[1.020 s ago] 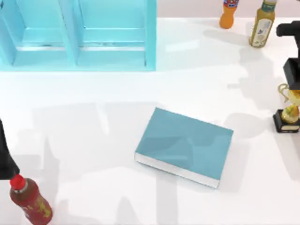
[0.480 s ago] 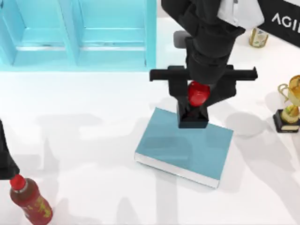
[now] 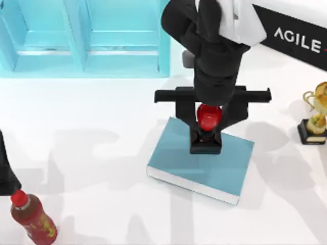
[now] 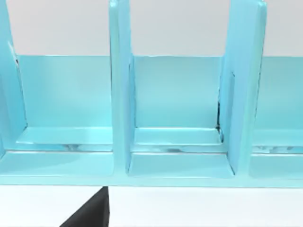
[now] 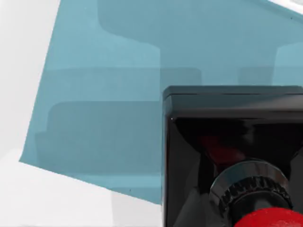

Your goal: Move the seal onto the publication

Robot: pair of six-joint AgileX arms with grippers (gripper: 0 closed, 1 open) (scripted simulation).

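The right gripper (image 3: 209, 118) of an AgileX arm hangs over the far half of the publication (image 3: 179, 161), its fingers clamped on the red knob of the seal (image 3: 207, 133). The seal's black square base sits above the teal cover, inside the book's far edge; whether it touches the cover cannot be told. In the right wrist view the seal (image 5: 227, 156) fills the near corner, with the publication (image 5: 118, 94) spreading beneath it and a strip of white table (image 5: 28, 198) past the book's edge. The book lies near the middle of the table (image 3: 102, 112), turned at a slant, with open white surface on every side. A light blue shelf unit (image 3: 84, 35) stands along the far left edge, a red-capped bottle (image 3: 31, 217) at the near left corner, and a gold trophy (image 3: 316, 120) at the right edge. The left arm (image 3: 6, 171) sits parked at the table's left edge; its wrist camera faces the shelf unit (image 4: 175, 104).
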